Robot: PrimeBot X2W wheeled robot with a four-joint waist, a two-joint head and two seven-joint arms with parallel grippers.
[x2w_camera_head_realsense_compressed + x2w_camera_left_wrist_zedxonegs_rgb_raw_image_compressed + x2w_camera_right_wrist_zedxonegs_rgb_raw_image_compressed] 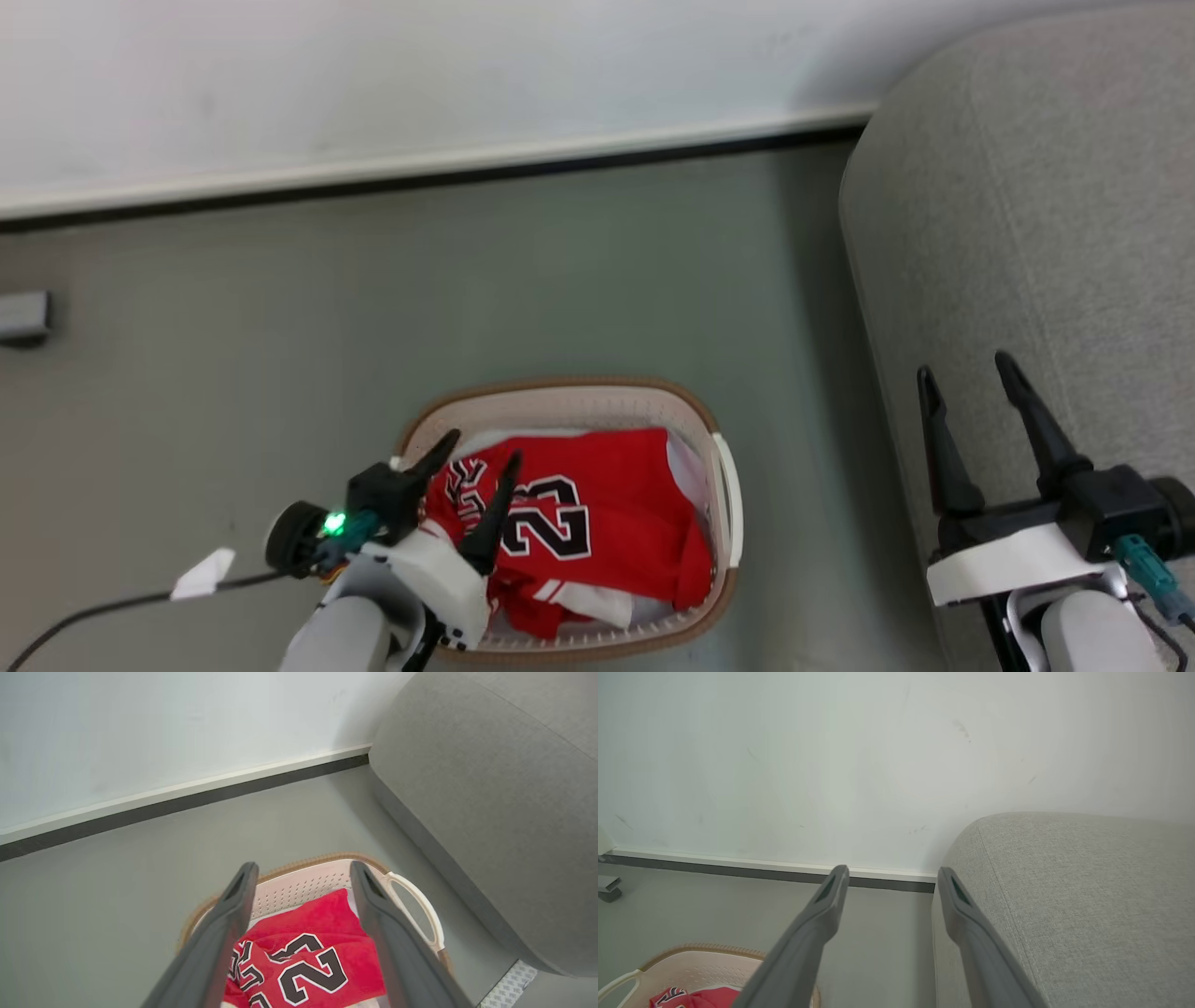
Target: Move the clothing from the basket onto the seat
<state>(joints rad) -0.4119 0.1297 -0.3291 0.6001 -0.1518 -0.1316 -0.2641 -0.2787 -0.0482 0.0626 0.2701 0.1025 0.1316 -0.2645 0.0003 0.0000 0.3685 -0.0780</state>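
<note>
Over on my right, the seat is the biggest target and the biggest risk. A strip of floor separates it from the basket and its edge is rounded, so I judge that thin shiny fabric released near that curve could slide off to the floor.

The basket sits on the floor near the seat's base, not touching it. It looks light, and if my fingers catch its perforated wall or rim on the lift, I expect it would tip or drag along.

The clothing lies crumpled inside the basket, red with a "23" facing up, over some white fabric. A deep pinch could gather that white layer too, and a shallow one could slip off the slick cloth.

My left gripper hangs above the clothing's left part, fingers spread wide with nothing between them. My right gripper is over the seat's near edge, equally spread and empty.

Counted: one seat and one basket. There is one red garment for certain. A second patch of numerals at the left fold hints at another, though I cannot tell. There are two grippers, with two fingers each.
</note>
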